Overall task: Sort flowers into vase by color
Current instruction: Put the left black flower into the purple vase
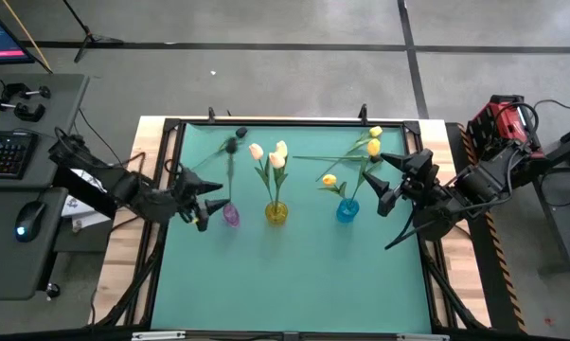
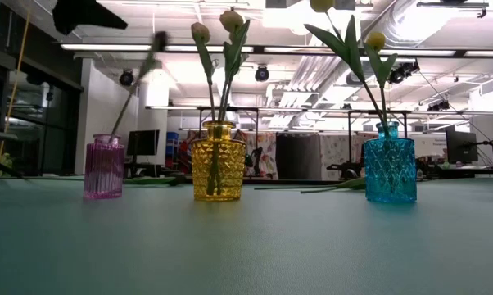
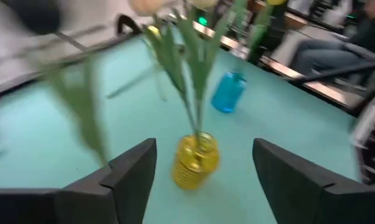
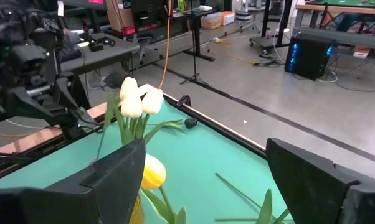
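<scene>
Three small glass vases stand in a row on the green mat: purple (image 1: 231, 215), yellow (image 1: 276, 212) and blue (image 1: 347, 210). A black tulip (image 1: 233, 145), blurred, stands with its stem in the purple vase (image 2: 105, 168) and leans over its rim. Cream tulips (image 1: 276, 159) stand in the yellow vase (image 3: 196, 160). Yellow tulips (image 1: 329, 180) stand in the blue vase (image 2: 389, 170). Another yellow tulip (image 1: 375, 132) lies flat on the mat behind it. My left gripper (image 1: 204, 205) hangs open just left of the purple vase. My right gripper (image 1: 389, 182) hangs open right of the blue vase.
A dark frame rail (image 1: 294, 122) runs along the mat's far edge, with wooden table borders (image 1: 152, 152) at both sides. The near half of the mat (image 1: 285, 284) carries no objects. A desk with a keyboard (image 1: 6, 152) and a mouse stands left of the table.
</scene>
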### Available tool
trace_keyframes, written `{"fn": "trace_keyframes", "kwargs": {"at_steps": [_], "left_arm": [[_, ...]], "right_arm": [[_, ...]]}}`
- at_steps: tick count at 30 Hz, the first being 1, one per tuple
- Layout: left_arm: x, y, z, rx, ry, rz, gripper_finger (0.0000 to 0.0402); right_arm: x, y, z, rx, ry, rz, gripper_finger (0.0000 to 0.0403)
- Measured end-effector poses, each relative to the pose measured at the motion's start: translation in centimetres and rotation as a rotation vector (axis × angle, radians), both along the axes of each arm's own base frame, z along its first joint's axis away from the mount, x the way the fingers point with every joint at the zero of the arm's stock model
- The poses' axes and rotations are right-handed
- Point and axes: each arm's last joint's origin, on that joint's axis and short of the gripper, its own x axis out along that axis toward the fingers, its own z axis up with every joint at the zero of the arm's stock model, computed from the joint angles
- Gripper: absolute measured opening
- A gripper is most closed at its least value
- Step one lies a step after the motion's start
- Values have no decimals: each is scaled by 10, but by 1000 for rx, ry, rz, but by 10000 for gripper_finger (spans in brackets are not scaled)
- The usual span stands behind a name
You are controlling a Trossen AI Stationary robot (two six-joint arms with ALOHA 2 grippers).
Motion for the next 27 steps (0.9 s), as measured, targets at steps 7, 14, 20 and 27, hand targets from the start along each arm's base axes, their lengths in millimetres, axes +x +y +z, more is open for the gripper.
{"fn": "trace_keyframes", "kwargs": {"at_steps": [7,14,20,27], "left_arm": [[-18,18,49,-21,-134,39,264],[-32,50,110,84,-216,218,264],[-37,77,153,201,-215,407,264],[9,118,136,55,26,266,264]], "right_arm": [[0,0,0,1,1,1,321],[0,0,0,2,3,3,321],[0,0,0,0,6,3,321],[0,0,0,-2,3,0,321]]}}
